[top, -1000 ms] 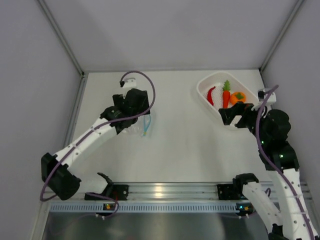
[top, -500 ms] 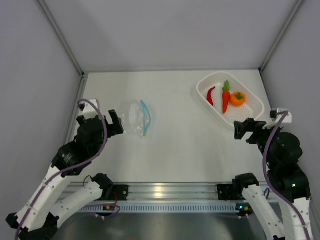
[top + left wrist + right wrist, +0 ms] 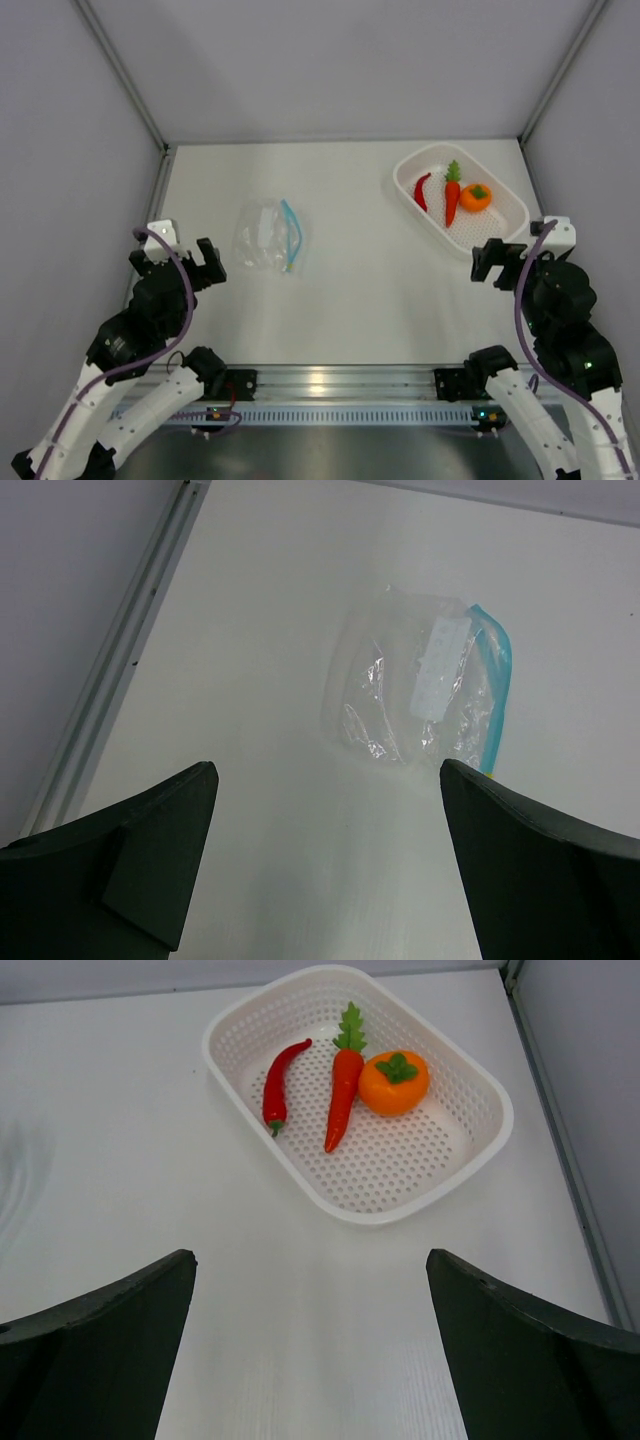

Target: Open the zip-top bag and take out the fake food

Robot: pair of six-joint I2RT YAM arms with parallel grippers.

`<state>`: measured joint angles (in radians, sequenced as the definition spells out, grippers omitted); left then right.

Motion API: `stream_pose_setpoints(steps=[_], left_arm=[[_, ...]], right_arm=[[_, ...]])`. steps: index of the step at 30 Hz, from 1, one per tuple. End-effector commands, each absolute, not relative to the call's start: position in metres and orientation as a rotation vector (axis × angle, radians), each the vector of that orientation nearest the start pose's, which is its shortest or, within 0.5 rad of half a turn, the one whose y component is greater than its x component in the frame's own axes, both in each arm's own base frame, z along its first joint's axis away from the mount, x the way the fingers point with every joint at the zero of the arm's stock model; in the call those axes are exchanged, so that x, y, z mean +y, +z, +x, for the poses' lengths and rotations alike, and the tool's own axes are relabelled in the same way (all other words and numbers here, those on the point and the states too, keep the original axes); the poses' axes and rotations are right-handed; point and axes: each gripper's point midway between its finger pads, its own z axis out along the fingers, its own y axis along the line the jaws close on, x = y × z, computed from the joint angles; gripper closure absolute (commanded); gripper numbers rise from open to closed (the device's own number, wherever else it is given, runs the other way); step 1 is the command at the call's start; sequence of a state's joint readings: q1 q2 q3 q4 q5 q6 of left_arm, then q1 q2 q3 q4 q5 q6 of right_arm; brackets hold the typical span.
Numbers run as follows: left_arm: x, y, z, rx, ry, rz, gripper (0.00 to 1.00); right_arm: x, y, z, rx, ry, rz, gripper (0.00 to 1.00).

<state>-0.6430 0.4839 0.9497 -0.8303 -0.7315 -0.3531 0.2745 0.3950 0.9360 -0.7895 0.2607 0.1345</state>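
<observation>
Left gripper (image 3: 325,780): jaws spread wide, nothing between them, hanging above bare table (image 3: 370,280) near the left edge. Right gripper (image 3: 308,1260): jaws also spread wide and empty, just on the near side of the white basket (image 3: 215,1060). The zip-top bag (image 3: 420,690) lies flat on the table ahead of the left gripper, clear of it, with its blue zip strip (image 3: 495,680) on the side toward the table's middle. It looks empty; a white label shows through the plastic. I cannot tell if the mouth is fully parted. The fake food sits in the basket at the far right: chili (image 3: 282,1080), carrot (image 3: 342,1090) and orange (image 3: 393,1082) side by side, none touching the bag. Judged from this, removal looks done and both arms are free. The risks left are small. The bag is thin and light, so a low sweep of the left arm, or a trailing cable, could drag it, flip it or push it toward the left rail. The basket is close to the right gripper in the top view (image 3: 515,255), so a forward swing there could clip the near rim, slide the basket toward the wall or tip the toys out. The orange is round and would likely roll if spilled. If the bag must be handled again, pinching slack crinkly film flat on the table may slip or catch only one layer.
</observation>
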Motion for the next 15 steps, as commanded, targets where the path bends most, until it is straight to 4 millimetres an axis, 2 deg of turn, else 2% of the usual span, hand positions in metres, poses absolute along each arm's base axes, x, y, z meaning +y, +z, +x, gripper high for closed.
stream_pose_setpoints(steps=[1, 5, 9, 15], left_arm=[[-0.010, 0.295, 0.199, 1.782, 0.016, -0.234, 0.01], [-0.011, 0.288, 0.201, 1.787, 0.016, -0.252, 0.01], [-0.010, 0.289, 0.203, 1.784, 0.026, -0.256, 0.01], [-0.013, 0.289, 0.210, 1.785, 0.007, -0.244, 0.01]], right_arm=[[0.013, 0.302, 0.196, 1.764, 0.053, 0.067, 0.01], [0.016, 0.305, 0.205, 1.772, 0.069, 0.087, 0.01], [0.030, 0.302, 0.213, 1.795, 0.124, 0.056, 0.01], [0.031, 0.294, 0.218, 1.821, 0.115, 0.045, 0.01]])
